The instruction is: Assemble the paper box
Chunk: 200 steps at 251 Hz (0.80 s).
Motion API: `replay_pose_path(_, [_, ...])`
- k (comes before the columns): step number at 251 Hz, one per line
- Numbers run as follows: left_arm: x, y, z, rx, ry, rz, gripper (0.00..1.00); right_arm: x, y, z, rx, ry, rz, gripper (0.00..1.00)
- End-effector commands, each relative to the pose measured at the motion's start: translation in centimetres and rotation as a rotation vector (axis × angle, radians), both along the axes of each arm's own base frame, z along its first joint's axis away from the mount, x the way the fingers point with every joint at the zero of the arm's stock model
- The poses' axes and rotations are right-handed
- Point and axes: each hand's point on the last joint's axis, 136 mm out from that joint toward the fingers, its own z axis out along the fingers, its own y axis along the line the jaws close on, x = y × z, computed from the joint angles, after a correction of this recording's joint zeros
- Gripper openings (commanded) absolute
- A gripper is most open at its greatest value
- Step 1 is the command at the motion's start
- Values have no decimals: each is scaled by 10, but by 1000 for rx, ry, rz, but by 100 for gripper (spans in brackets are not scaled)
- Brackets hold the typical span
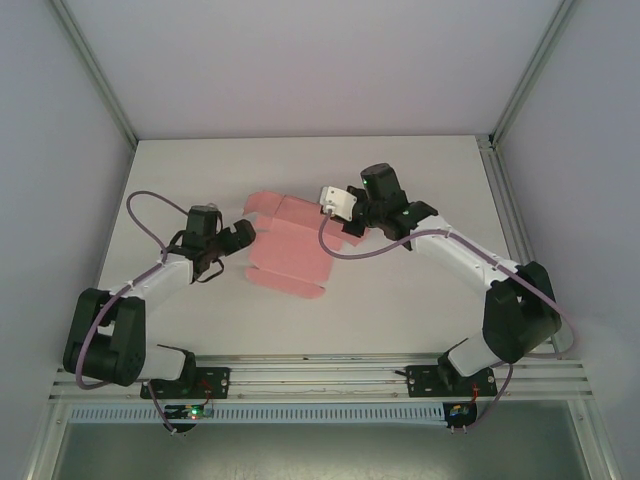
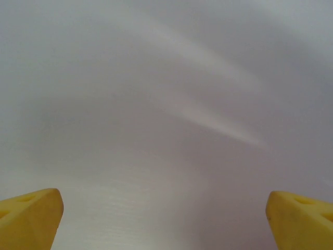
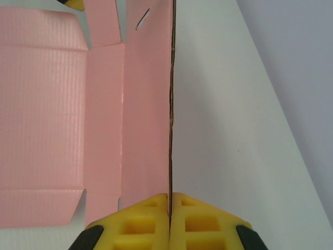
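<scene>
The paper box (image 1: 290,245) is a flat pink die-cut card sheet with flaps and tabs, lying mid-table. My right gripper (image 1: 352,222) is at its right side, shut on the edge of a side flap. In the right wrist view that flap (image 3: 148,104) stands up on edge, pinched between the yellow fingertips (image 3: 170,200), with the rest of the sheet (image 3: 41,120) flat to the left. My left gripper (image 1: 240,237) sits at the sheet's left edge; its yellow fingers (image 2: 31,216) stand wide apart with nothing between them, in front of a blurred pale surface.
White table (image 1: 420,290) inside a white-walled enclosure with aluminium frame posts (image 1: 100,75). A purple cable (image 1: 145,205) loops off the left arm, another trails under the right wrist (image 1: 345,252). Bare table lies right of the lifted flap (image 3: 234,130).
</scene>
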Motion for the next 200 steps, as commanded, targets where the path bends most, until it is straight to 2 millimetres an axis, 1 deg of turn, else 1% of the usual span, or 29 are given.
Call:
replay_pose_path(1, [12,-21,20,-66,-125,-125,100,-3,6,7,45,18,19,0])
replay_pose_path(34, [8,-41,31,-124,-180,-236,100,-2,8,1,39,38,23,0])
replay_pose_path(47, [9,-45,33,-127,-187,-254,100,-3,10,0,46,48,35,0])
replay_pose_path(75, [13,-47,25,-99,-156,-250,100,-8,16,-2,54,59,67,0])
replay_pose_path(113, [20,-57,13,-104,-126,-261,100,-11,20,-3,61,74,86,0])
replay_pose_path(135, [23,-61,5,-78,-104,-252,100,-13,22,-6,64,85,94,0])
replay_pose_path(170, [20,-65,-12,11,-35,-241,100,-12,22,-10,53,99,88,0])
replay_pose_path(191, [17,-70,-13,-3,-22,-255,100,-8,21,-13,38,92,68,0])
replay_pose_path(200, [14,-71,-13,-14,-16,-260,100,-3,19,-12,33,76,41,0])
